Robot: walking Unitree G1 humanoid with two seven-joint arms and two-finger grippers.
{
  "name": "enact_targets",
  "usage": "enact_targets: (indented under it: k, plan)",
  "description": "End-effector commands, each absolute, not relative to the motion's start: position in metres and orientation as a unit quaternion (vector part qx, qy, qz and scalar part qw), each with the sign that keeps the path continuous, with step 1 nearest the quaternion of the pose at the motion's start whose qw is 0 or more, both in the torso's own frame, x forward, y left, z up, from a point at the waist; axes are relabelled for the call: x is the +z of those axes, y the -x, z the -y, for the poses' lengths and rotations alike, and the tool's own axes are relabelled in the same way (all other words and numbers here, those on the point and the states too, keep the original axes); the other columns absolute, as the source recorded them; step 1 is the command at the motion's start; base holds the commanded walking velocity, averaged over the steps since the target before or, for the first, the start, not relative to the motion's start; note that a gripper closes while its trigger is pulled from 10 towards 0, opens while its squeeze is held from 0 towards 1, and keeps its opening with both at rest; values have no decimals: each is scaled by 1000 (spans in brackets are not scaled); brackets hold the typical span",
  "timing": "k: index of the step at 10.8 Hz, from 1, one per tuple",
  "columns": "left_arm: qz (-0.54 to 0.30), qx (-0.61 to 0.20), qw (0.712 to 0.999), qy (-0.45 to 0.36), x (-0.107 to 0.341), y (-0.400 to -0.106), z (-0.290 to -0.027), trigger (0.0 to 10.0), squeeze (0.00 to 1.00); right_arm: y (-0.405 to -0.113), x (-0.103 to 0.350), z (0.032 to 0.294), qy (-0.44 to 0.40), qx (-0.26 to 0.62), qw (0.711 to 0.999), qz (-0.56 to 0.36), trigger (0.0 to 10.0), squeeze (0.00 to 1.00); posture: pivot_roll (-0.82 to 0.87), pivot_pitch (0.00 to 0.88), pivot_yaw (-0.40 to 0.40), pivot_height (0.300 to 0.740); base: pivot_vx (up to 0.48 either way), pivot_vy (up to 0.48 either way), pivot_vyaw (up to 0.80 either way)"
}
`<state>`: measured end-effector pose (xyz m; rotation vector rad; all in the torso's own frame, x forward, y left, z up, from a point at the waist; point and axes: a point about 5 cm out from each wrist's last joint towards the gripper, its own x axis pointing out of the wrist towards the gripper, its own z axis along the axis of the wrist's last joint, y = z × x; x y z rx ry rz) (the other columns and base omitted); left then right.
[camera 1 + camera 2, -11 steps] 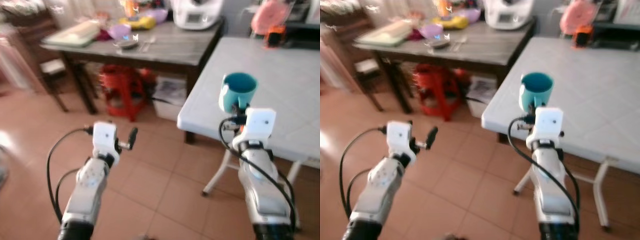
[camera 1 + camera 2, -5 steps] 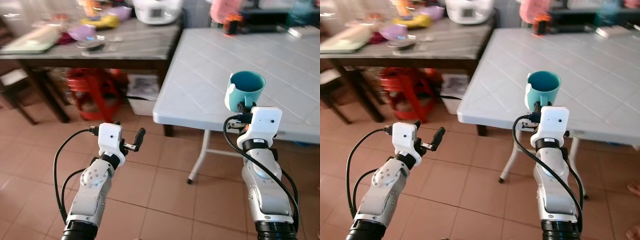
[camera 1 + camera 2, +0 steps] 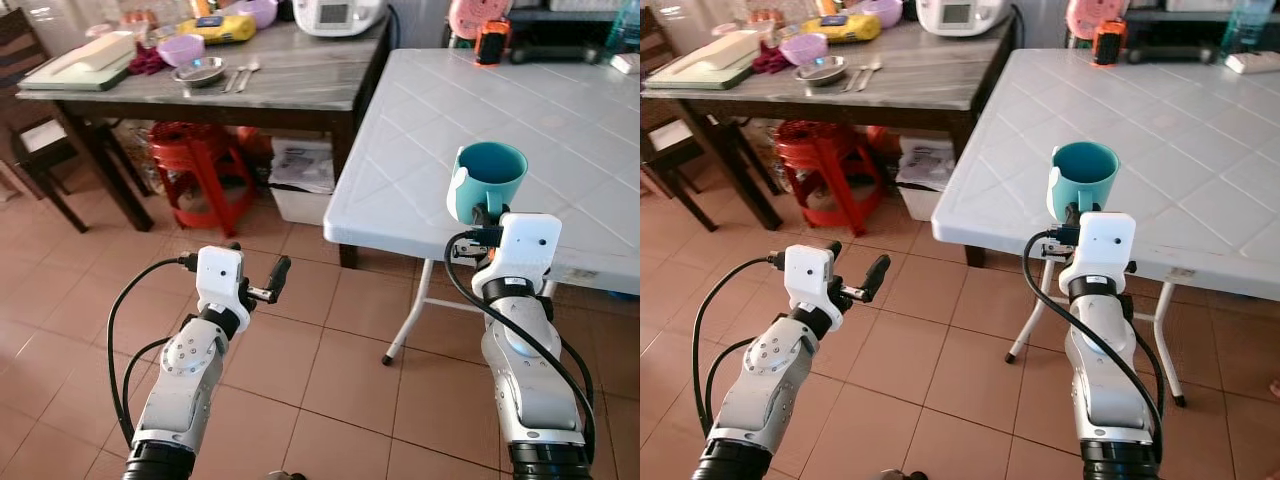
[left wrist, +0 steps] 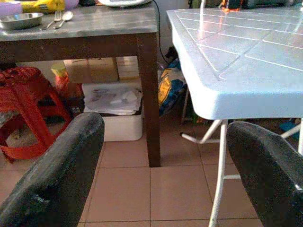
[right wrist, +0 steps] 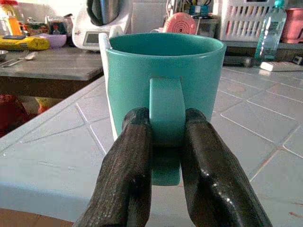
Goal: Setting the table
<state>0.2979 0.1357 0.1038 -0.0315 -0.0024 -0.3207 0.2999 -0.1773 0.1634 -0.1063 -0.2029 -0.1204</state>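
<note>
A teal mug [image 3: 488, 178] stands upright in the air at the near edge of the white plastic table [image 3: 560, 120]. My right gripper [image 5: 164, 156] is shut on the mug [image 5: 163, 85] by its handle, one black finger [image 5: 128, 175] on each side. My left gripper [image 3: 270, 283] is held out over the tiled floor, left of the white table. Its two fingers [image 4: 61, 175] are wide apart and nothing is between them.
A dark wooden table [image 3: 290, 85] stands at the back left with a metal bowl [image 3: 200, 70], cutlery [image 3: 240, 75], a purple bowl [image 3: 182, 47] and a white appliance [image 3: 345, 14]. Under it are a red stool [image 3: 195, 170] and a white box [image 3: 300, 185]. A chair [image 3: 30, 110] is at far left.
The camera has swung, so the whole scene has shifted and sharpened. Both arms have moved, the mug still in the right gripper.
</note>
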Motion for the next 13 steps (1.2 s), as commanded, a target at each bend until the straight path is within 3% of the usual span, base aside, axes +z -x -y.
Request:
enact_targets:
  k: [1,3,13]
  plan:
    - [-3,-156,988,8,104,-296,-141,10000,0,-301,168,172,48,-54,991,111,10000,0,-25,83,129,740,0,281,0]
    - [-4,-157,988,7,103,-296,-141,10000,0,-301,168,172,48,-53,991,111,10000,0,-25,84,130,740,0,287,0]
    - [-18,-145,989,16,102,-298,-137,10000,0,-304,169,172,43,-54,991,110,10000,0,-27,83,131,740,0,0,-63]
